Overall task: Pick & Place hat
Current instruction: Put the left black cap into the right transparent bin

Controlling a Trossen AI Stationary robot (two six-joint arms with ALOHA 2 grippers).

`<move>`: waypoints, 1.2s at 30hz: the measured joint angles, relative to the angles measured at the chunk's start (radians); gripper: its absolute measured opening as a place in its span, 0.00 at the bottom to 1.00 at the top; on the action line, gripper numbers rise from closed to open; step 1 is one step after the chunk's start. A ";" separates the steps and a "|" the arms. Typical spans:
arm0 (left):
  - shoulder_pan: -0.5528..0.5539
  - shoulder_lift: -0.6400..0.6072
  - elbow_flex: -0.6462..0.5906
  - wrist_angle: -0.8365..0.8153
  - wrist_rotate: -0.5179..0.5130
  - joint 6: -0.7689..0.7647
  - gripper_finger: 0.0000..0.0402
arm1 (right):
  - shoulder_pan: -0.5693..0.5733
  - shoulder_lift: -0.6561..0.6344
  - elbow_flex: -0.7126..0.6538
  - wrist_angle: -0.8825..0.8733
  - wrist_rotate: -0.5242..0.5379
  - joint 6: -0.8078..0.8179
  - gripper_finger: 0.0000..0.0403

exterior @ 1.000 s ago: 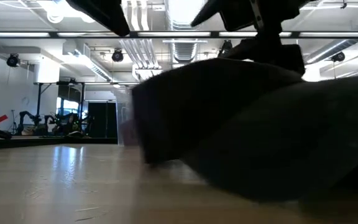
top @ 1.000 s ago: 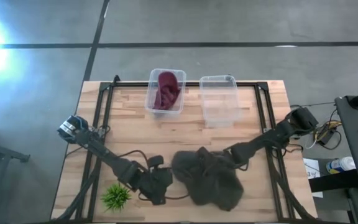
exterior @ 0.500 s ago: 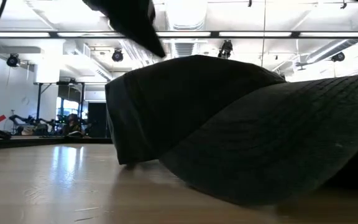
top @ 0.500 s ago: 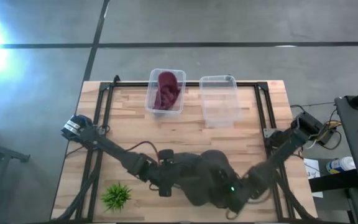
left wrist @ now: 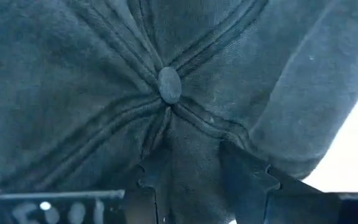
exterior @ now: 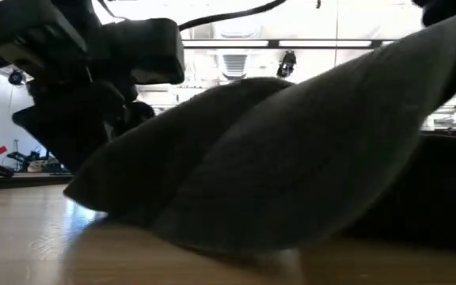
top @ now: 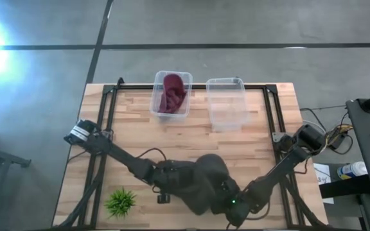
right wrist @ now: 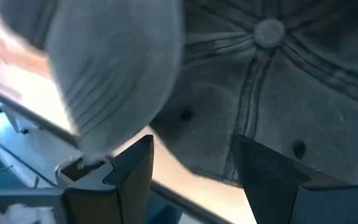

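Observation:
The dark grey cap (top: 204, 181) lies near the table's near edge, bunched, with its brim (exterior: 386, 103) tilted up in the low view. Its crown button (left wrist: 169, 84) shows in the left wrist view. My left gripper (top: 171, 178) is at the cap's left side, part open on crown cloth (left wrist: 194, 177). My right gripper (top: 235, 204) stands open at the cap's near right edge. Its two fingers (right wrist: 191, 168) stand wide apart before the crown (right wrist: 247, 99), with the pale brim (right wrist: 117, 81) above one of them. My left gripper holds its two fingers part open at the cap's crown (left wrist: 191, 149), just short of the top button. It comes down at a tilt from the table's left. The cap's underside still rests on the table. My right gripper: I cannot tell whether it touches the cap.
A clear tub holding maroon cloth (top: 171, 93) and an empty clear tub (top: 227, 102) stand at the table's far edge. A small green plant (top: 121, 202) sits near the near left corner, left of my left arm. Bare wood lies between the tubs and the cap.
My right gripper has swung from the cap's far right side round to its near right edge. My left gripper has moved down onto the cap's left side. The cap has bunched up smaller, and its brim has tipped upward.

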 joint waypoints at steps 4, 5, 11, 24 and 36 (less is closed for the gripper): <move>0.001 0.000 -0.044 0.114 0.005 -0.059 0.32 | -0.020 0.016 0.000 0.053 0.064 -0.023 0.53; 0.000 0.000 -0.046 0.126 0.006 -0.067 0.32 | -0.026 0.017 0.000 0.077 0.076 -0.039 0.53; 0.000 0.000 -0.044 0.148 0.006 -0.079 0.32 | -0.043 0.000 0.000 0.141 0.106 -0.104 0.53; 0.000 0.000 -0.050 0.149 0.006 -0.109 0.32 | -0.012 -0.041 0.000 -0.013 -0.017 -0.094 0.53; 0.000 0.000 -0.050 0.149 0.006 -0.108 0.32 | 0.031 -0.054 0.000 -0.014 -0.011 -0.081 0.53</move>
